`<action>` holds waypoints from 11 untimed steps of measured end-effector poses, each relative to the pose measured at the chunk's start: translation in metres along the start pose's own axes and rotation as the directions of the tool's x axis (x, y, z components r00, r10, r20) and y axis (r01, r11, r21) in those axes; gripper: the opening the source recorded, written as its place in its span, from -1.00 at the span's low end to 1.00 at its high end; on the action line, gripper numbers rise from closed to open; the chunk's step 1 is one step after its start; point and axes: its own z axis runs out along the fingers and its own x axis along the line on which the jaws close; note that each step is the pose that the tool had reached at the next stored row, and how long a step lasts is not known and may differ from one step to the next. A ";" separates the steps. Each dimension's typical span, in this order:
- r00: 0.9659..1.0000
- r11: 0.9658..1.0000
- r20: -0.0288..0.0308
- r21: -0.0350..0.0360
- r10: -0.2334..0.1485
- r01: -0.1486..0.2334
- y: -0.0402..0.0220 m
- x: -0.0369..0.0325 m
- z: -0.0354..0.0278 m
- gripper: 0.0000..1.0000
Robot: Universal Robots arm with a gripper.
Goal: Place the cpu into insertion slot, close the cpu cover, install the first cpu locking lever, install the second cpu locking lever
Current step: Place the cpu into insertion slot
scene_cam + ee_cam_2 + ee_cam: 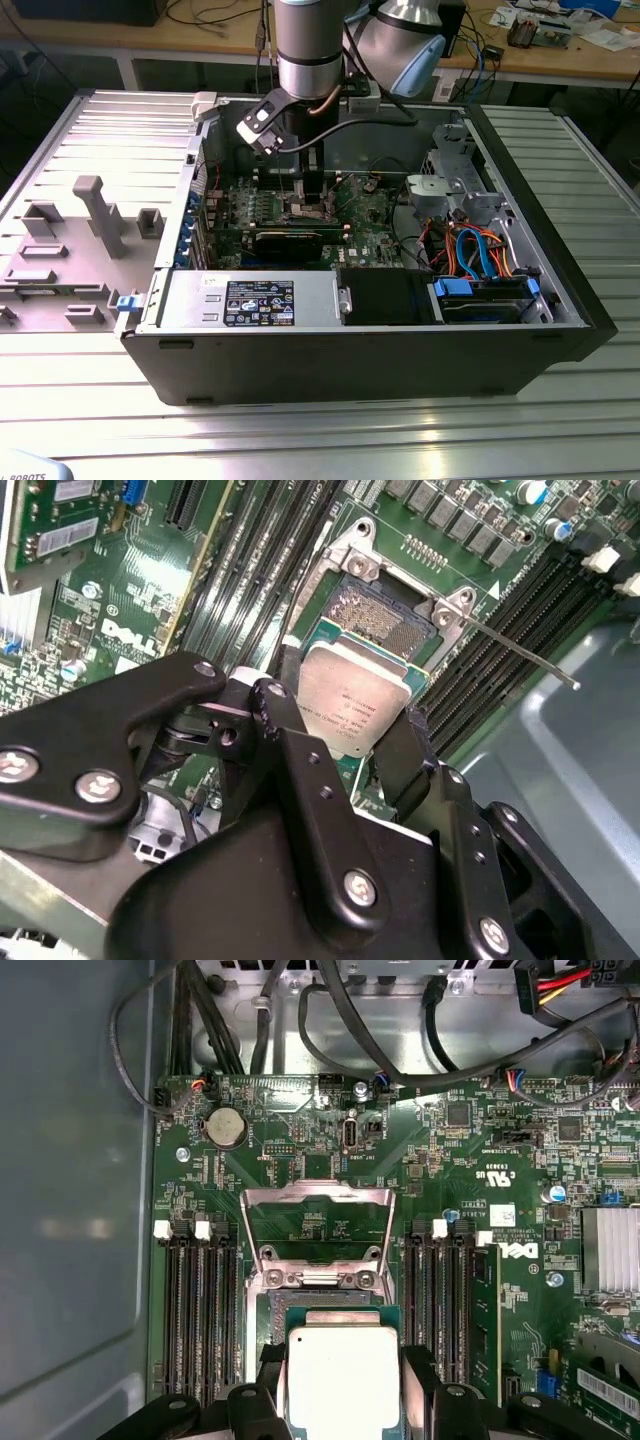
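Inside the open computer case (560,250) my gripper (312,198) hangs low over the green motherboard (470,1170). The gripper (343,1385) is shut on the cpu (343,1370), a small square chip with a silvery top, its black fingers (420,1385) pressing two opposite edges. In the second wrist view the cpu (357,695) hovers slightly tilted at the edge of the insertion slot (385,620), partly overlapping it. The cpu cover (316,1195) is swung open and lies back beyond the slot (320,1303). A thin metal locking lever (520,658) sticks out from the socket's corner.
Long black memory slots (200,1310) flank the socket on both sides, and a second bank (450,1300) stands close to my fingers. A coin battery (226,1127), cables (400,1050) and a finned heat sink (610,1250) lie around. A grey fixture tray (80,230) sits outside the case.
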 end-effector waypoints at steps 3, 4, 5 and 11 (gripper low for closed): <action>1.000 1.000 0.000 0.000 0.000 0.000 -0.0001 0.0000 0.0017 0.08; 1.000 1.000 0.000 0.000 0.000 0.000 -0.0001 0.0000 0.0017 0.08; 1.000 1.000 0.000 0.000 0.000 0.000 -0.0001 0.0000 0.0017 0.08; 1.000 1.000 0.000 0.000 0.000 0.000 -0.0002 -0.0001 0.0035 0.08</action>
